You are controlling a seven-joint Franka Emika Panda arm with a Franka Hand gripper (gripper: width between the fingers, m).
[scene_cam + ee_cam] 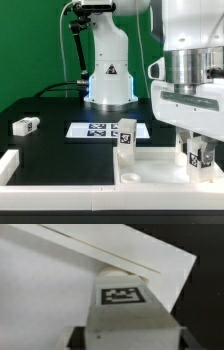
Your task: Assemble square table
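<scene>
The white square table top (150, 166) lies at the front on the exterior view's right. One white leg block (127, 136) stands upright at its far left corner. My gripper (197, 160) is shut on a second tagged leg block (198, 152) and holds it upright over the top's right side. In the wrist view the gripper (130, 339) holds this leg (125, 308), tag facing the camera, its far end at a rimmed corner of the top (60, 286). A third leg (25, 126) lies on the black table at the left.
The marker board (98, 129) lies flat in front of the robot base (108, 75). A long white border rail (55, 170) runs along the front left. Cables hang at the back left.
</scene>
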